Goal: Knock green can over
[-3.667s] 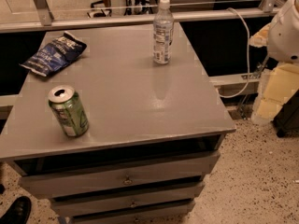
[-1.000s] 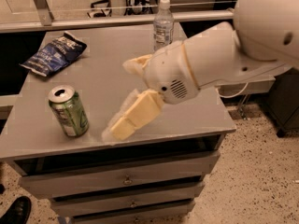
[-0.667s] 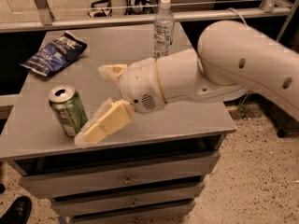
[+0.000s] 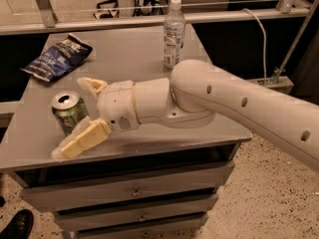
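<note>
Green can [image 4: 68, 111] is upright at about 8 o'clock on the grey table top [image 4: 134, 54], close to the front-left corner. Not knocked over yet.

Gripper [image 4: 72, 117] is right on it with the fingers spread wide and nothing pinched. One finger [image 4: 82, 141] lies across the can's 5 o'clock side, well above the base. The other sits behind the can at 2 o'clock. So the can is straddled rather than hit from one side.

Risks as I read them:
- The fingers are high. If you push lower, the can will likely slide instead of tipping. Hit near the rim.
- The rear finger may cage the can and stop the fall.
- The table edge is near at 7–9 o'clock. A hard sweep that way could send the can off the table or let it roll off once it's down.
- The arm [image 4: 239, 108] lies across the table with the water bottle [image 4: 173, 34] just behind it at 12 o'clock. A wide swing could clip the bottle. The blue snack bag [image 4: 59, 56], at 12 o'clock from the can, is also in range.

Versus 0.7 s ago: the gripper has moved left from just beside the can at 3 o'clock to straddling it. The can, bottle and bag haven't shifted.
</note>
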Controlling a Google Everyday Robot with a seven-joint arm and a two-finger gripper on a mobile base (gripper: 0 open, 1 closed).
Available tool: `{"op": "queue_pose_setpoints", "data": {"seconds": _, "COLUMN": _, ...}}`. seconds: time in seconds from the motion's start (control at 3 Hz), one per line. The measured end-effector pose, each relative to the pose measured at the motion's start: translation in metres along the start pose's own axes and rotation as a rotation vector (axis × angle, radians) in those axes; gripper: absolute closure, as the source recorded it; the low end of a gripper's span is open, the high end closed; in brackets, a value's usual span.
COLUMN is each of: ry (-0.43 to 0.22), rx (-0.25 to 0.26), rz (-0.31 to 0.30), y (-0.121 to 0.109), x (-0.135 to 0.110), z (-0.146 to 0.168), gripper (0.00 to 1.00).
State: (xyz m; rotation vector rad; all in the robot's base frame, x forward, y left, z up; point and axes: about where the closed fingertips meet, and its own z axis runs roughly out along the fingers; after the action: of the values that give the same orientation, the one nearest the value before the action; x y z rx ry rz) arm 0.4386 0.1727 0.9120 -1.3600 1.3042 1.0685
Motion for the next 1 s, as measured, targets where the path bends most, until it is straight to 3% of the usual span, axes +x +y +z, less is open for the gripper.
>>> {"op": "queue_pose_setpoints", "data": {"seconds": 0.33, "ry": -0.017, "rx": 0.006, "rz": -0.007, "y": -0.006, "x": 0.016, "z": 0.014, "gripper": 0.0}}
{"op": "queue_pose_setpoints", "data": {"seconds": 0.67, "ry": -0.024, "rx": 0.02, "rz": -0.01, "y": -0.013, "x": 0.03, "z": 0.021, "gripper": 0.13}}
{"op": "queue_pose_setpoints", "data": {"seconds": 1.0, "ry": -0.028, "rx": 0.044, "rz": -0.016, "y": -0.023, "x": 0.035, "z": 0.018, "gripper": 0.36}}
